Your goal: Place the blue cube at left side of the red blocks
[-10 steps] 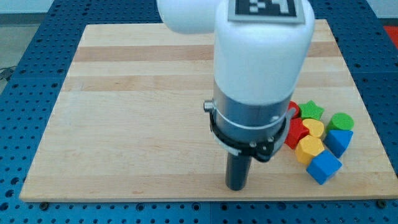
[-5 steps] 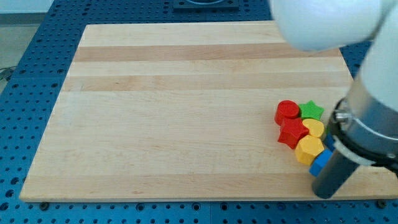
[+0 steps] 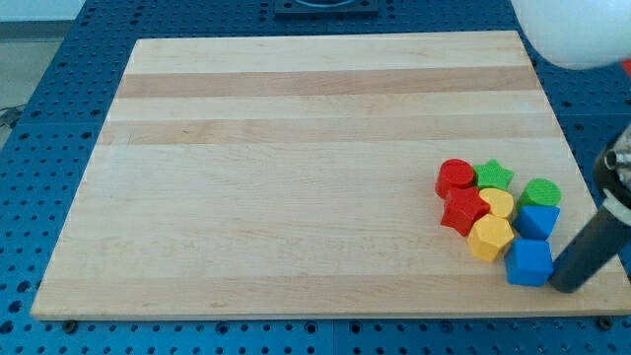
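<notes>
The blue cube [image 3: 529, 262] lies near the board's bottom right corner, below the cluster. My tip [image 3: 566, 286] is just right of it, at its lower right side, touching or almost touching. The red cylinder [image 3: 455, 177] and the red star [image 3: 463, 210] sit at the cluster's left edge, up and left of the blue cube. The rod [image 3: 590, 251] slants up to the view's right.
The cluster also holds a green star [image 3: 494, 176], a green cylinder [image 3: 540, 192], a yellow heart-like block [image 3: 498, 203], a yellow hexagon [image 3: 489, 238] and a second blue block [image 3: 538, 221]. The wooden board [image 3: 296, 168] ends close below and right of the tip.
The arm swept from the board's middle to the far right. The tip went from left of the cluster to the blue cube's right side. The blue cube shifted slightly.
</notes>
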You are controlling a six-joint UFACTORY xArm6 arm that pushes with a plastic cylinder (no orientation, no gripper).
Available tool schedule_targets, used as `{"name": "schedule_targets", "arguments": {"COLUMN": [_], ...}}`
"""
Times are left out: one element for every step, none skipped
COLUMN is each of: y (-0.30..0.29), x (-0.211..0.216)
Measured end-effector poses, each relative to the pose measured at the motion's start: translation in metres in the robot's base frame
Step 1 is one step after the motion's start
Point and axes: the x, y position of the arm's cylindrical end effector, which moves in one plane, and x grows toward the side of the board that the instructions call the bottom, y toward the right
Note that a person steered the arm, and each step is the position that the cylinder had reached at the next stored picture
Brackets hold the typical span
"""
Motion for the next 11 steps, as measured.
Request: {"name": "schedule_targets", "arguments": {"y": [-0.008,-0.034,-0.062,-0.07,-0.027,0.026,0.019,-0.009,-0.052,-0.096,-0.111], "x": [-0.015,-0.015,-0.015,-0.015,-0.015,0.013,0.026,0.026,0.026,0.026,-0.014]}}
